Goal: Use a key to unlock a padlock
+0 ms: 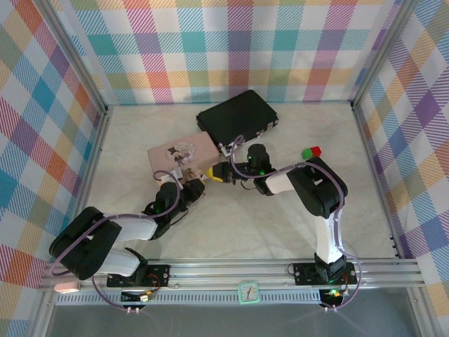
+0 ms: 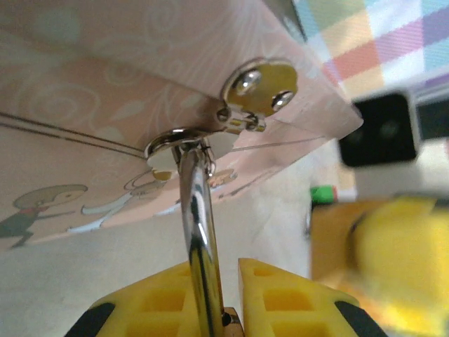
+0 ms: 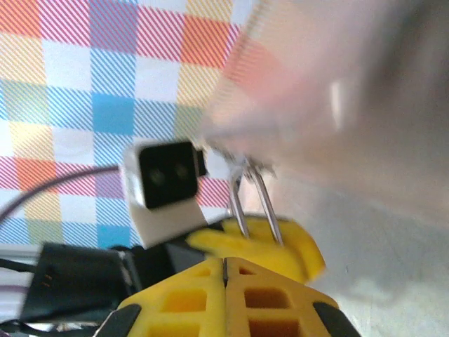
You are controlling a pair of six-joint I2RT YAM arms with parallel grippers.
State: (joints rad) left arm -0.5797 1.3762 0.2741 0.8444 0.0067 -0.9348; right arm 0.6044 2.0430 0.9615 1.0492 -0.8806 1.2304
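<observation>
One padlock (image 2: 198,232) sits at the single pink box (image 2: 98,91). In the left wrist view its shackle runs upright from the left gripper (image 2: 219,277), which is clamped on the lock's body, into the hasp ring (image 2: 168,144). The right wrist view shows both shackle legs, with the right gripper (image 3: 224,270) pressed together. The top view adds one black case (image 1: 237,118).

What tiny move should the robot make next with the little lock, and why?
Probably nudge the right gripper a little closer to the padlock, aiming at its body. The left gripper pinches the body below the shackle, which hangs through the ring on the pink box, so the lock is steadied. The right gripper is shut just beside it; whether it holds the key is too blurred to tell.
</observation>
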